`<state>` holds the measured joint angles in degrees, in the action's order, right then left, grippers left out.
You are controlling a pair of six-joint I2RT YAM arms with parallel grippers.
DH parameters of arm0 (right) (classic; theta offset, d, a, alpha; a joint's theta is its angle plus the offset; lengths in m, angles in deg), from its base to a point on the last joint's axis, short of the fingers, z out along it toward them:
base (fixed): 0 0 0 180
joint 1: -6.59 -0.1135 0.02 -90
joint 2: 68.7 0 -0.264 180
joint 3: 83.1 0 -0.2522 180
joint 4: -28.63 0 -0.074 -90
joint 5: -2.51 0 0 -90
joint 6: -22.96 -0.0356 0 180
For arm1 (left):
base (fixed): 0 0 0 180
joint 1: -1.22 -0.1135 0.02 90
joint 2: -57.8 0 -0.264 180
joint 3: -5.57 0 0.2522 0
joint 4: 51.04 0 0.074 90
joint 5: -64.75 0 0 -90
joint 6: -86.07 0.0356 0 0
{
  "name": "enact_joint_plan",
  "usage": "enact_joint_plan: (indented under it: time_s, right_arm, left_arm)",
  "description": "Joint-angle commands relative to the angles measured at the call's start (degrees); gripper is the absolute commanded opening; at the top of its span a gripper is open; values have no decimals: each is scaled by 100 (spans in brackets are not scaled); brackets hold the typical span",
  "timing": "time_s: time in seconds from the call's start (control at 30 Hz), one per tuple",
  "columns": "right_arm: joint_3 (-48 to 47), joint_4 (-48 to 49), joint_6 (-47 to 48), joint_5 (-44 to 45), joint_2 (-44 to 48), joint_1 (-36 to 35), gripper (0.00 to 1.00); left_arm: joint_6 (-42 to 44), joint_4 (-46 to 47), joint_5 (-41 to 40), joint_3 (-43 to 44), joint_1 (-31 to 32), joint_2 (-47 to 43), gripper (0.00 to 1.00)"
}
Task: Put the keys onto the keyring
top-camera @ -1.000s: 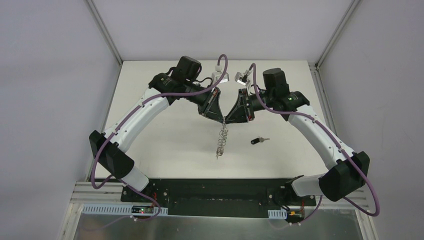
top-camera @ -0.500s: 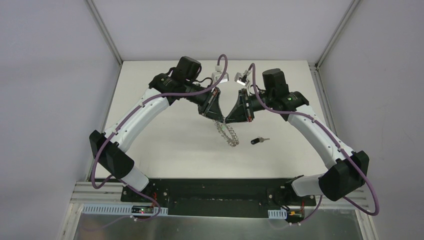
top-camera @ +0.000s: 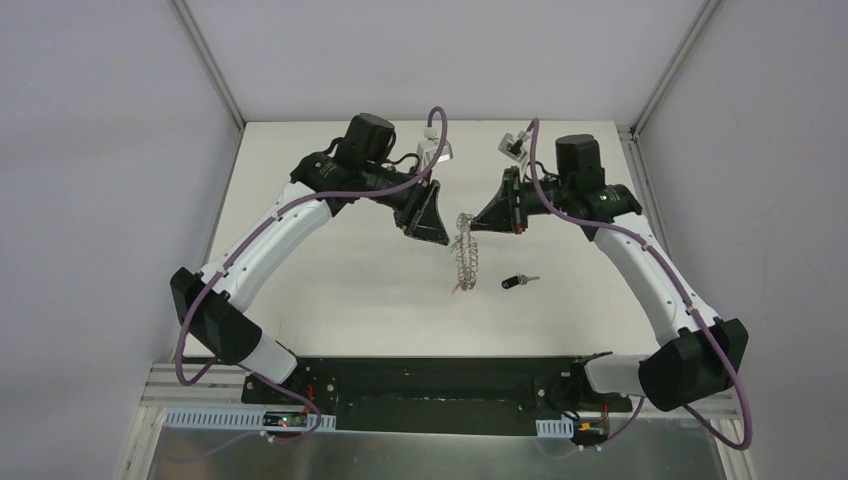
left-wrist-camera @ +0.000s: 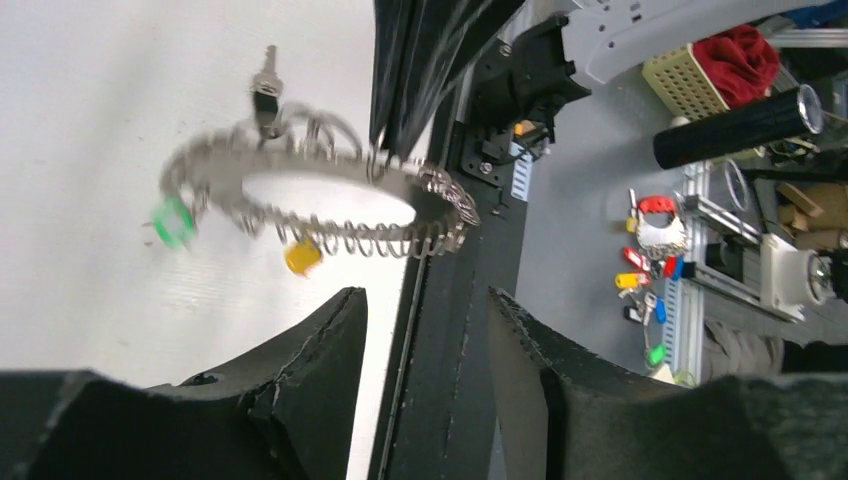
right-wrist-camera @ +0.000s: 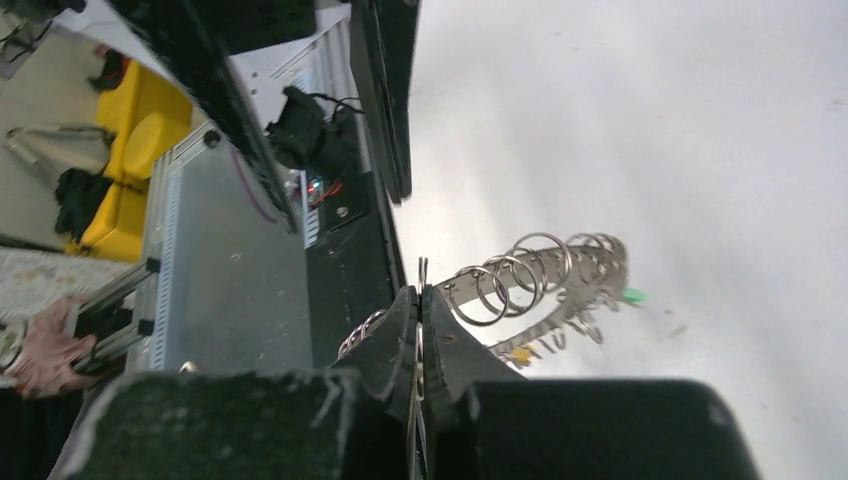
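Right wrist view: the right hand (right-wrist-camera: pixel 420 312) is pinched shut on 1 edge of the keyring (right-wrist-camera: pixel 600 268).
The ring dangles over the worktop (top-camera: pixel 330 280). The left hand (left-wrist-camera: pixel 425 310) stands open nearby, holding nothing. A green key (left-wrist-camera: pixel 172 220) and a yellow key (left-wrist-camera: pixel 300 257) hang on the loop, and the black key (top-camera: pixel 515 282) lies loose beside it. With only 1 thin pinch, the floppy ring could swing or slip free.

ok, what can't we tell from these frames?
- Left wrist: the keyring is blurred, so how the green key and yellow key attach is unclear.
- Top view: both those keys are too small to see.
- Right wrist: the right gripper hides the spot it pinches on the keyring.
- Top view: black key on the table, blade detail too small.
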<state>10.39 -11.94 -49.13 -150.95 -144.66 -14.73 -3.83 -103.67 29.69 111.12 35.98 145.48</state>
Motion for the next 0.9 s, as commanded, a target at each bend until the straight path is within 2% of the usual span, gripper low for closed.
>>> enact_joint_plan:
  time_s: [0.0,0.17,0.4,0.6,0.87]
  right_arm:
    - [71,110,122,187,467,458,0]
    - [97,181,-116,781,618,1020,0]
    - [73,273,-796,1869,636,1649,0]
    - [61,-1,-874,2207,699,2077,0]
    - [325,-25,-1212,2748,935,2896,0]
  left_arm:
    - [-149,625,-512,-210,-84,-462,51]
    - [-383,1088,-1281,-521,-84,-384,56]
    - [-963,1784,-1823,-804,-9,164,60]
    - [-1107,1889,-2275,-753,359,804,66]
    - [-1436,2505,-2519,-743,862,1546,68]
